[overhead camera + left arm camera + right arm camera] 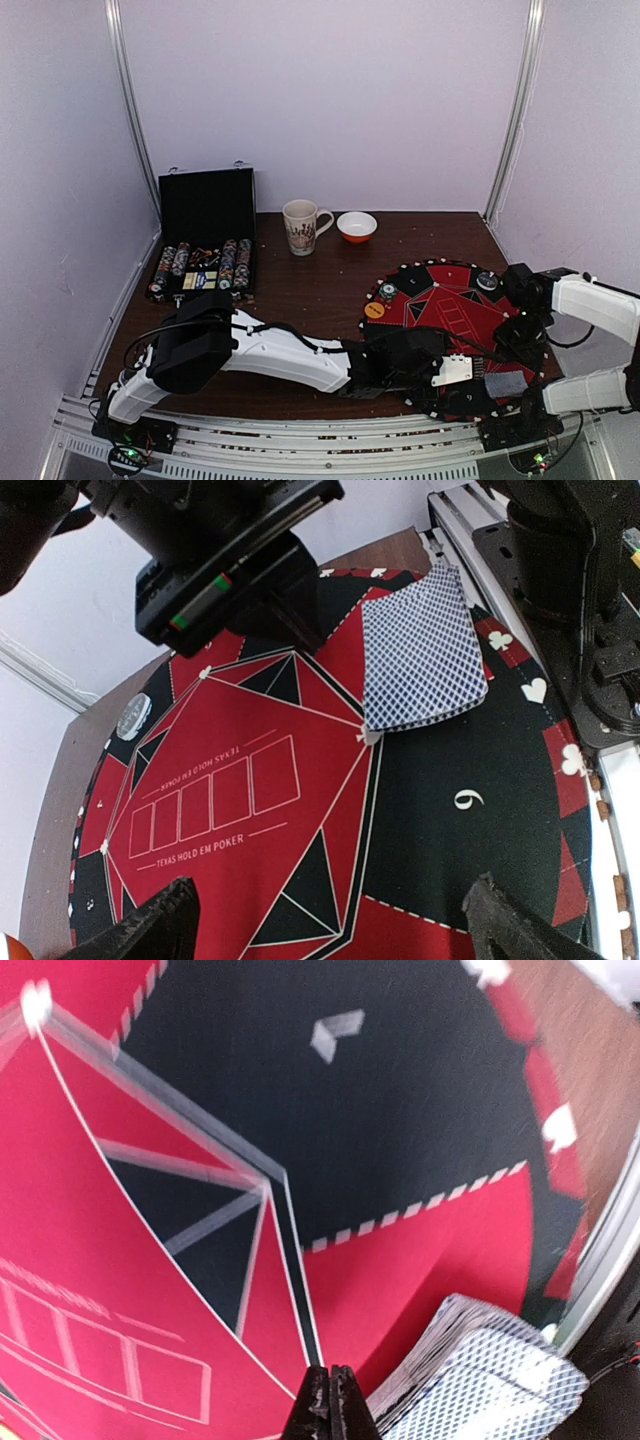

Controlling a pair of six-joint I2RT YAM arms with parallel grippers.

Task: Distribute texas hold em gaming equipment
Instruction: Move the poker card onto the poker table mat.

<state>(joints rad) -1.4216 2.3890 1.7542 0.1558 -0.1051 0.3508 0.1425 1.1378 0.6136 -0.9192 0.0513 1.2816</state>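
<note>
A deck of blue-backed playing cards [505,384] lies on the near right part of the round red-and-black poker mat [455,312]. In the left wrist view the deck [425,650] lies ahead of my left gripper [330,905], which hovers open and empty over the mat. My right gripper [328,1395] is shut with nothing seen between its fingers, just behind the deck [490,1385] and low over the mat. An orange disc [374,310] and a second disc lie on the mat's left rim, and a dark disc on its far right rim.
An open black case [205,235] with rows of chips stands at the back left. A patterned mug [300,227] and an orange-and-white bowl [357,227] stand at the back middle. The metal rail [320,440] runs along the near edge.
</note>
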